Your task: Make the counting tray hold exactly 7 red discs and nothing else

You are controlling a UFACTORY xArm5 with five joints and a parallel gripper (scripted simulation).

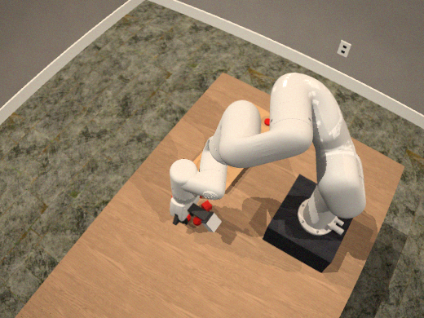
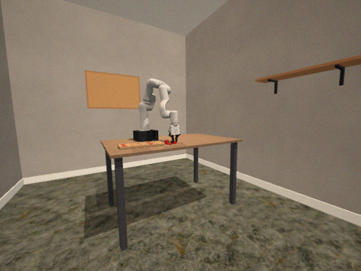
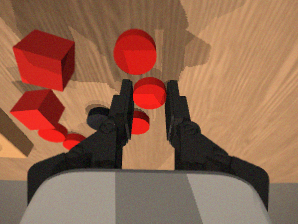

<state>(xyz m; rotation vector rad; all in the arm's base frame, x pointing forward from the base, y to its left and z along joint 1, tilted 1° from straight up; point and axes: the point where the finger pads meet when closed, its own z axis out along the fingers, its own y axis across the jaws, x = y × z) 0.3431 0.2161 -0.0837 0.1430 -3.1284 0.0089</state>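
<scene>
My gripper [image 3: 149,93] [image 1: 182,220] [image 2: 173,140] is down at the table top, shut on a red disc [image 3: 150,95] in the loose pile. In the wrist view another red disc [image 3: 135,50] lies just beyond the fingertips, one [image 3: 139,121] lies behind the left finger, and two more [image 3: 52,134] lie at the lower left. The counting tray [image 1: 236,174] [image 2: 139,146] is light wood and lies behind the gripper, mostly hidden by the arm. One red disc [image 1: 267,121] shows in a far pocket. I cannot see the other pockets.
Two red cubes [image 3: 45,59] [image 3: 37,109] and a dark disc [image 3: 98,117] lie left of the fingers in the wrist view. One red cube [image 1: 207,205] and a red disc [image 1: 196,221] show beside the gripper. The arm's black base [image 1: 302,232] stands at the right.
</scene>
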